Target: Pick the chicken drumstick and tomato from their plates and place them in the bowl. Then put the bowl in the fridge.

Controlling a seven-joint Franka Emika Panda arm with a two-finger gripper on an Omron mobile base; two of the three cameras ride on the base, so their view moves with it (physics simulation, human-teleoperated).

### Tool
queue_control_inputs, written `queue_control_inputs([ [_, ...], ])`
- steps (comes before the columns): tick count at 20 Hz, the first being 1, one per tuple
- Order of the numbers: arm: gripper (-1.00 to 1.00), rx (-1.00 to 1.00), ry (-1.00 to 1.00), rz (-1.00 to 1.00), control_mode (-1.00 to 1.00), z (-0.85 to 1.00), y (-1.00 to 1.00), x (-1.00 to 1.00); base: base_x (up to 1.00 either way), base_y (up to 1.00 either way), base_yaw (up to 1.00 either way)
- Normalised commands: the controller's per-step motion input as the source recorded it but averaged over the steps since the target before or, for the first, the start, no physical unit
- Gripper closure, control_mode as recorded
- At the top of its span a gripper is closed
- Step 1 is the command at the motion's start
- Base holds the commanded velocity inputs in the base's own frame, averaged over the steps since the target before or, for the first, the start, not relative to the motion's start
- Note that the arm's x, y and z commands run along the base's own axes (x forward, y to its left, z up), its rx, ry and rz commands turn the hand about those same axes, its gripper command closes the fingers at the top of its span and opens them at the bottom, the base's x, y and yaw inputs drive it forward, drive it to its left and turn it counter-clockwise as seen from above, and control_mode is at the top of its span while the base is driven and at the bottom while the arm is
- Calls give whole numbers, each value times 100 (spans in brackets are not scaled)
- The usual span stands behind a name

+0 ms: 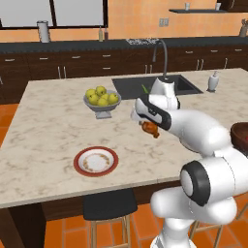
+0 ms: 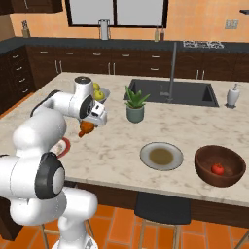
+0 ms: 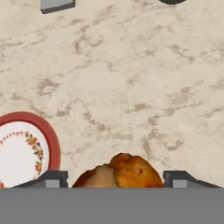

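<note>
With the small red tomato (image 2: 218, 168) already in the deep brown wooden bowl (image 2: 220, 165), the claw (image 1: 149, 127) grips the golden-orange chicken drumstick (image 1: 151, 128) above the marble table (image 1: 53, 126), bowl drop and fridge trip remaining.

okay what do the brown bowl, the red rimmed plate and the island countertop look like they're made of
The bowl: probably wood, dark brown with a matte look. The red-rimmed plate: likely glazed ceramic, white with a printed pattern inside its rim. The countertop: seemingly polished marble or similar stone, beige with brown veining.
</note>
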Motion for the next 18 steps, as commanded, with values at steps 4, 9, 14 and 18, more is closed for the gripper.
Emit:
queue_control_inputs([
  [4, 100, 0, 0, -16, -100, 8, -100, 1, 0, 0, 0],
  [9, 100, 0, 0, -16, -100, 10, -100, 10, 0, 0, 0],
  [14, 100, -3, -4, -17, -100, 3, -100, 1, 0, 0, 0],
  [18, 100, -1, -7, -31, -100, 3, -100, -19, 0, 0, 0],
])
